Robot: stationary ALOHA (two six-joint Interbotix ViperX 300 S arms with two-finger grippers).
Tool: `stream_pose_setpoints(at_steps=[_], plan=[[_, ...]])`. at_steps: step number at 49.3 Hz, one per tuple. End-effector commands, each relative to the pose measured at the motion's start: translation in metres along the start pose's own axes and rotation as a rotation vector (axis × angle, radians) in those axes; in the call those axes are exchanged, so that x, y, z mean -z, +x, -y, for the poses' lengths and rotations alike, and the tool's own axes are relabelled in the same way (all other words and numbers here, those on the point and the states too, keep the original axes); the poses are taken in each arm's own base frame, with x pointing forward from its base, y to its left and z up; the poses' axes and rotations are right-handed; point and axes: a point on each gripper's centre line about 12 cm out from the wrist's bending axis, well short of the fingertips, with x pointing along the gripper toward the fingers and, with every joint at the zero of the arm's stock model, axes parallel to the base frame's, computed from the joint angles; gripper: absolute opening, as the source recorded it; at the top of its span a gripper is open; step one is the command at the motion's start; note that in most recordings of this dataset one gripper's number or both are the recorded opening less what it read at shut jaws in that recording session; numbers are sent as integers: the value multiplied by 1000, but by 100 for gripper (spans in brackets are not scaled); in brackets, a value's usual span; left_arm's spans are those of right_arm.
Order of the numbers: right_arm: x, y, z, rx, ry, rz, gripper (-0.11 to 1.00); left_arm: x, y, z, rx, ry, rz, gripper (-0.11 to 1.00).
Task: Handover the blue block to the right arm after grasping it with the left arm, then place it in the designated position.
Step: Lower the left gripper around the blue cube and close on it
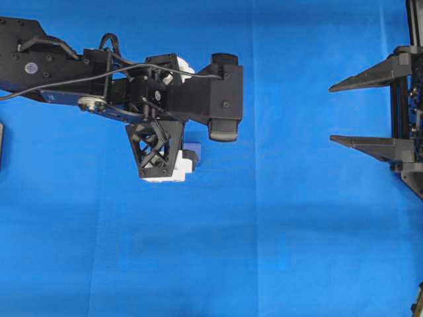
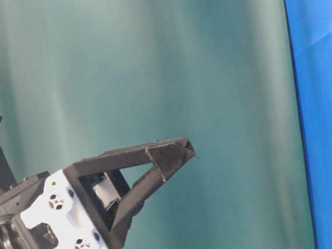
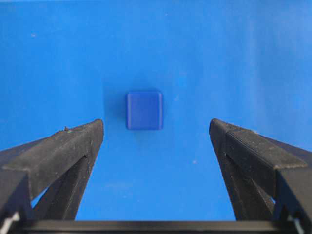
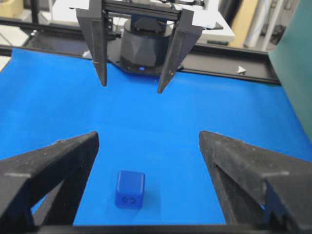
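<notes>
The blue block (image 3: 144, 110) is a small dark-blue cube lying on the bright-blue cloth (image 1: 264, 231). My left gripper (image 3: 156, 127) is open and empty, pointing down at a tilt from well above the block, which lies between and just ahead of its fingertips. In the overhead view the left arm (image 1: 178, 92) covers most of the block (image 1: 192, 146). My right gripper (image 1: 332, 113) is open and empty at the right edge, far from the block. In the right wrist view the block (image 4: 129, 189) shows its embossed face, with the left gripper (image 4: 131, 84) hanging above the cloth.
A green backdrop (image 2: 144, 59) stands along one side of the cloth. The left arm's base (image 4: 146, 44) and a black frame rail (image 4: 234, 73) lie at the cloth's far end. A dark object (image 1: 1, 145) touches the overhead view's left edge.
</notes>
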Motion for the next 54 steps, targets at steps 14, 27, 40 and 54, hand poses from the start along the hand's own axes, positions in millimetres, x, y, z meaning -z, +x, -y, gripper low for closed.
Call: stream_pose_setpoints(at_steps=[14,27,40,54], plan=[[-12,2,0,1,3,31,98,-9,-18,0,1,0,57,93],[-13,2,0,1,5,32,98,-6,-12,1,2,3,66,93],[-12,2,0,1,3,29,98,15,22,1,4,2,104,93],[-11,3,0,1,5,26,98,49,74,-5,-3,-19,66,93]])
